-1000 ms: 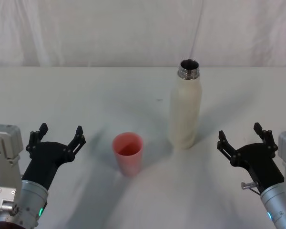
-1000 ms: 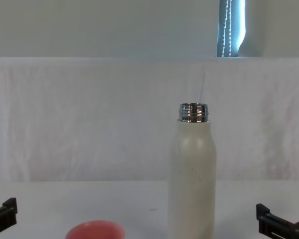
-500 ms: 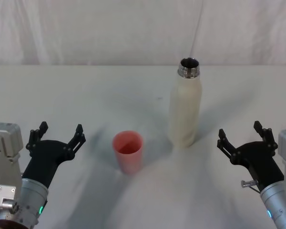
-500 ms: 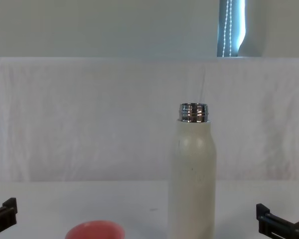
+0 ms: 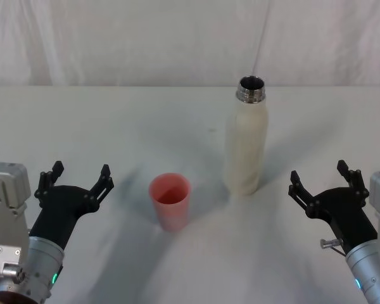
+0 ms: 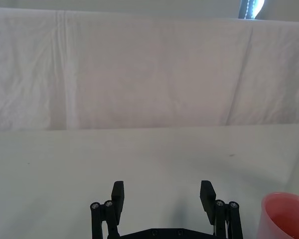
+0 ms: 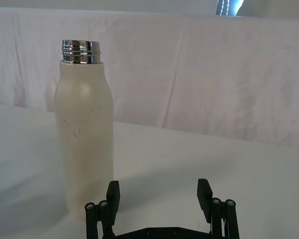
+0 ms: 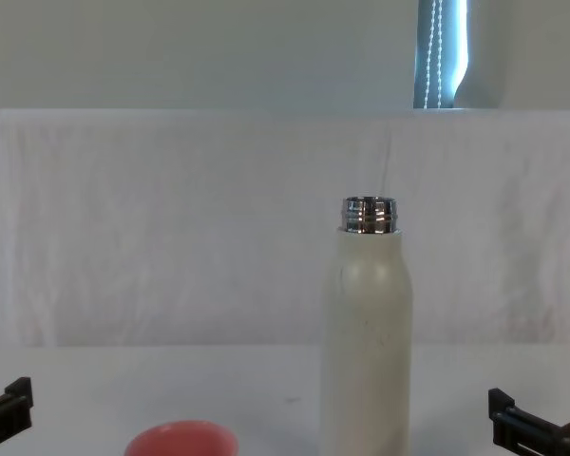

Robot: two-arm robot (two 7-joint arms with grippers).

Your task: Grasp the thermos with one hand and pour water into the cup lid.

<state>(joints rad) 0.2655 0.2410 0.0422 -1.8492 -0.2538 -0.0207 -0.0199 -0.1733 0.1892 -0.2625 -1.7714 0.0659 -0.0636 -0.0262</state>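
two pincers wait low at the near edge of the counter (image 5: 82, 120), both with fingers spread wide and nothing between them. the left pincer (image 5: 76, 180) sits at the robot's left, the right pincer (image 5: 322, 182) at its right.

the thermos (image 5: 246, 144) stands upright toward the right of the middle, its long axis vertical, chrome neck open at the top with no cap on. the cup lid (image 5: 170, 202) stands mouth up to the left of it and nearer the robot, close to the bottle but apart from it.

what the coming grasp turns on is plain enough — the thermos lies ahead of the right pincer and toward the robot's left of it, clearly nearer to that pincer than to the left one, which has the cup lid ahead and to its own right. in the right wrist view the bottle (image 7: 84, 134) stands beyond the spread fingers (image 7: 111, 195) and off to one side of them, not yet in line with the gap.

my judgement: the task is at its very start, nothing gripped. the right arm looks the natural one to reach forward and inward, meeting the cream body side-on across its width, well below the shoulder. the bottle is tall on a narrow base, so a push from one finger before both close could rock or tip it toward the cup lid.
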